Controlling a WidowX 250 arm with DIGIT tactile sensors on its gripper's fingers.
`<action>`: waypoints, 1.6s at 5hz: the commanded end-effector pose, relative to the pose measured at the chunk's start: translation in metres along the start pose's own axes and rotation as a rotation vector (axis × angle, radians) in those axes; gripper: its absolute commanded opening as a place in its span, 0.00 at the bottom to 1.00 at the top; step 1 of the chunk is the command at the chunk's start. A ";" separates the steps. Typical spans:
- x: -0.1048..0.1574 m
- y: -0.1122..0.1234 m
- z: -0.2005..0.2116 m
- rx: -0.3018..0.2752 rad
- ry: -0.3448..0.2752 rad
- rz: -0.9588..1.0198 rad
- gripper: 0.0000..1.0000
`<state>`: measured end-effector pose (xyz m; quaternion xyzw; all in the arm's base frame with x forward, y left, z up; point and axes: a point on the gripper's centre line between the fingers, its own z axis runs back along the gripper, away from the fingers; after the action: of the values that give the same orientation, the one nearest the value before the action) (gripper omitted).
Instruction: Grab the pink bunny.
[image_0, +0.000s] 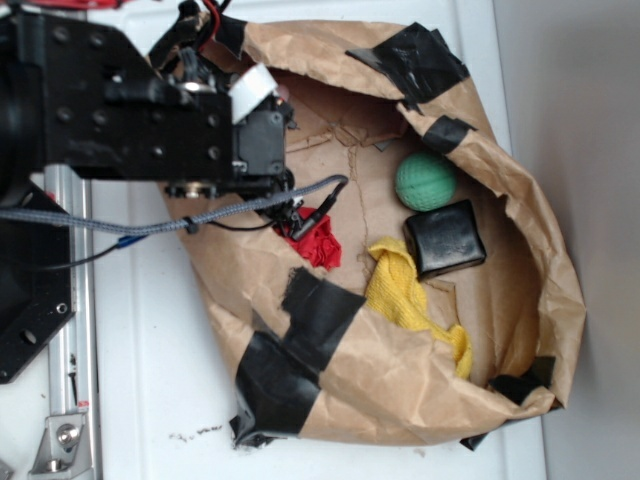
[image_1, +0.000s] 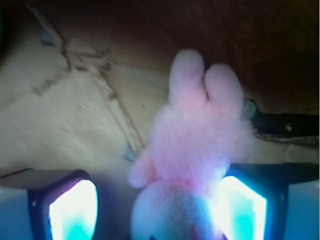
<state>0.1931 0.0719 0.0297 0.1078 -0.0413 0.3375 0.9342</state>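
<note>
Wrist view — the pink bunny (image_1: 197, 150) is framed between the spread fingers of the gripper (image_1: 157, 202), and the grasp is not yet closed.

Both pads are seen lit at the bottom of the frame: the right pad (image_1: 240, 210) is touching or just beside the plush body, while the left pad (image_1: 72, 210) stands apart from it, so the jaws are parted and off-centre on the toy. The bunny is lying on the brown paper (image_1: 60, 110), ears pointing to the far side. A good grasp is judged to call for a small shift to the right before closing — the soft body, not the ears, should be pinched. In the exterior view the bunny is hidden under the arm; the red cloth (image_0: 315, 245), yellow cloth (image_0: 405, 290), green ball (image_0: 426, 181) and black block (image_0: 446, 239) are left alone.
</note>
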 end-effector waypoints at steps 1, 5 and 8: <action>0.003 0.016 -0.019 -0.011 0.060 -0.042 0.00; 0.043 -0.037 0.066 -0.433 -0.018 -0.020 0.00; 0.049 -0.062 0.110 -0.377 -0.071 -0.133 0.00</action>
<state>0.2646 0.0180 0.1183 -0.0504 -0.1025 0.2647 0.9576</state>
